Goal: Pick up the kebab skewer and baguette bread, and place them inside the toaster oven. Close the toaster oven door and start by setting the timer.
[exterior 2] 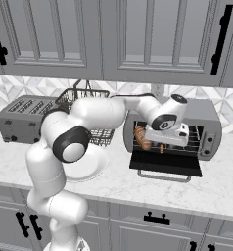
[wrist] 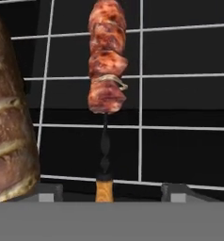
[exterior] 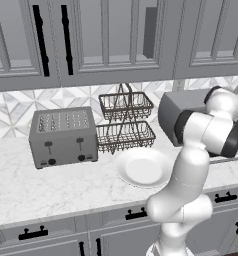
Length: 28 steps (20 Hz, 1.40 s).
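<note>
The toaster oven [exterior 2: 210, 119] stands on the counter with its door [exterior 2: 165, 164] folded down flat. My gripper [exterior 2: 168, 139] reaches into its mouth just above the wire rack. In the hand view the kebab skewer [wrist: 106, 61] lies on the rack [wrist: 180, 77], pointing away from me. Its orange tip sits between my fingertips [wrist: 49, 191], which stand wide apart and do not touch it, so the gripper [wrist: 111, 193] is open. The baguette bread [wrist: 8, 127] lies on the rack at the left of the skewer. From the right base view the baguette [exterior 2: 142, 138] and the skewer [exterior 2: 161, 147] show inside the oven.
A grey pop-up toaster [exterior: 63, 136] stands at the left of the counter. A two-tier wire basket [exterior: 125, 120] is behind a white plate [exterior: 143, 167]. Wall cupboards hang above. My arm hides much of the toaster oven [exterior: 173, 107] in the left base view.
</note>
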### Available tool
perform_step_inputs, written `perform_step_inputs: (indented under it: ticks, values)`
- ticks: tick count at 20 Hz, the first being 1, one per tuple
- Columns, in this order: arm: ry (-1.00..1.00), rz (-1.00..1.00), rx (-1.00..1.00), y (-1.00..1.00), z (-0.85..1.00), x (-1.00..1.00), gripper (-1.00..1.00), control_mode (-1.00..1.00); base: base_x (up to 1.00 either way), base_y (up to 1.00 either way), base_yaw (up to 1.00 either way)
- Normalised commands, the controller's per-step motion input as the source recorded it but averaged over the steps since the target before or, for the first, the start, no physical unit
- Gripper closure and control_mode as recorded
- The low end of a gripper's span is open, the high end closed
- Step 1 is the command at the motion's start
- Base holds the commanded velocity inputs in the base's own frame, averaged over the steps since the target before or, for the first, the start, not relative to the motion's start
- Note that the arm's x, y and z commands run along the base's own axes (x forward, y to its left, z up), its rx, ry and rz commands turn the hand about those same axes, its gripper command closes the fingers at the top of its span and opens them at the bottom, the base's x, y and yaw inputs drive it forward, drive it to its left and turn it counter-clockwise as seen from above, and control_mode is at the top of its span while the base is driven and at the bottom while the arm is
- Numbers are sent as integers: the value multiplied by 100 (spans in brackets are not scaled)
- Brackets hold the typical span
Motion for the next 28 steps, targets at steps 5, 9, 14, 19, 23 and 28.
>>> perform_step_inputs:
  ticks: [5,9,14,19,23,28]
  values:
    - [-5,0,0,0,7,0,-100,-100,0,0,0]
    - [-6,0,0,0,42,-1,-100,-100,0,0,0]
    - [0,0,0,-5,20,-46,-100,-100,0,0,0]
    - [0,0,-1,0,-20,-62,-100,-100,0,0,0]
    - [1,0,-1,0,-35,-22,-100,-100,0,0,0]
    - [6,-1,-3,-1,-40,0,-100,-100,0,0,0]
